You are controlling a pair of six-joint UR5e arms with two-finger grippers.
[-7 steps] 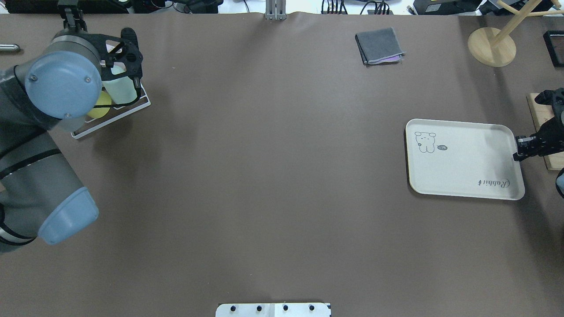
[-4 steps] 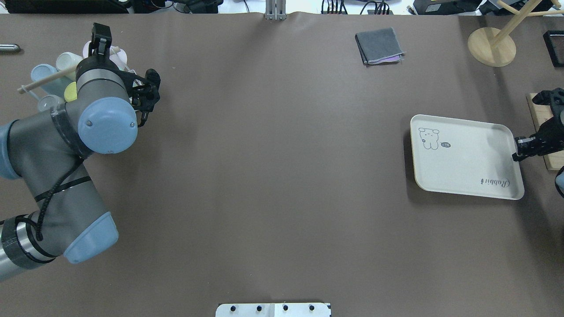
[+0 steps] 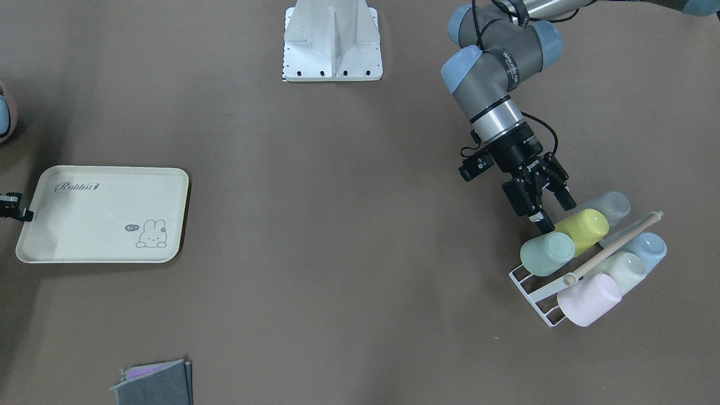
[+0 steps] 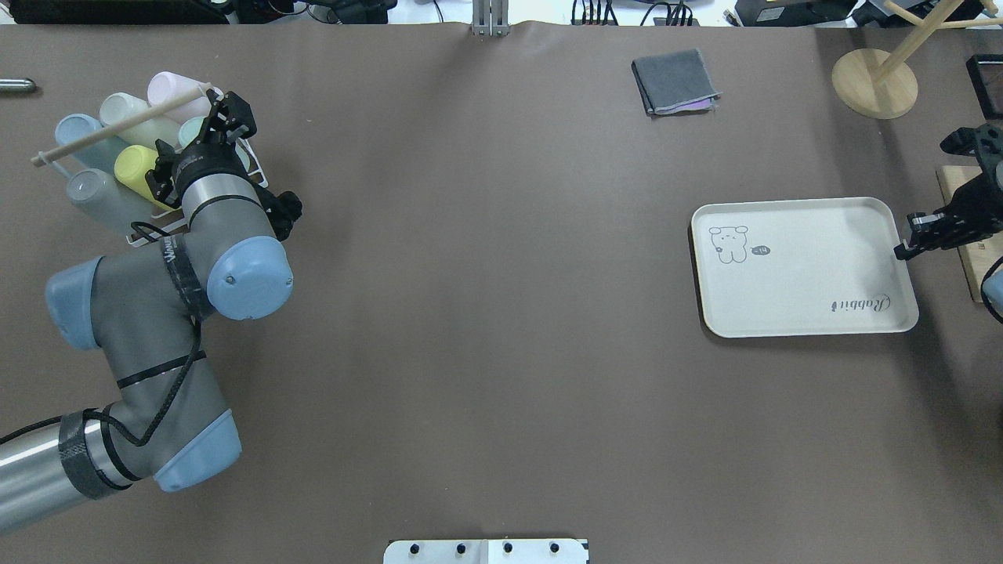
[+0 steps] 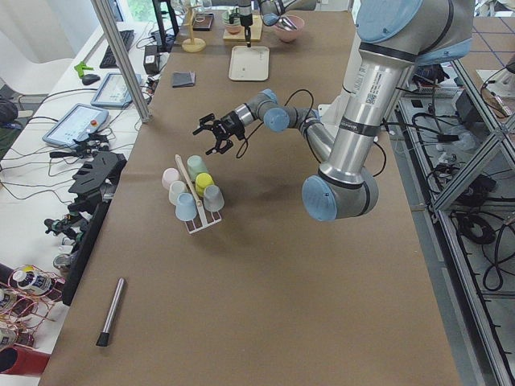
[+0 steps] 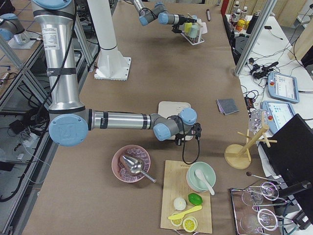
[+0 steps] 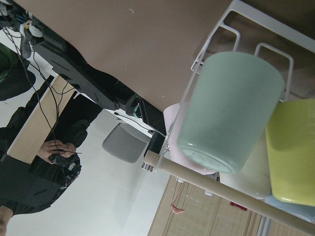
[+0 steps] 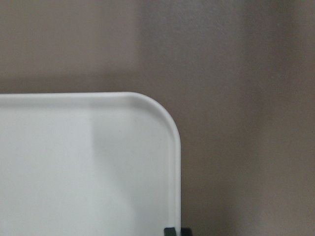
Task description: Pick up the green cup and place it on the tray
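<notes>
The mint green cup (image 3: 547, 253) stands upside down at the front of a white wire rack (image 3: 529, 287), next to a yellow-green cup (image 3: 582, 229). It fills part of the left wrist view (image 7: 231, 113). My left gripper (image 3: 554, 214) is open just above the rack, its fingers close to the green and yellow-green cups, holding nothing. In the overhead view the gripper (image 4: 197, 142) hides most of the green cup. The cream tray (image 4: 799, 274) lies at the right. My right gripper (image 4: 901, 249) is shut on the tray's right rim (image 8: 174, 162).
The rack also holds pink (image 3: 589, 300), pale whitish (image 3: 624, 270), blue (image 3: 647, 247) and grey (image 3: 610, 205) cups under a wooden rod (image 3: 613, 247). A folded grey cloth (image 4: 674, 81), a wooden stand (image 4: 874, 82) and a cutting board (image 4: 960, 196) lie at the far right.
My left arm has swung round so its open gripper now points at the cups on the rack. The tray, held by my right gripper, has shifted left and away.
</notes>
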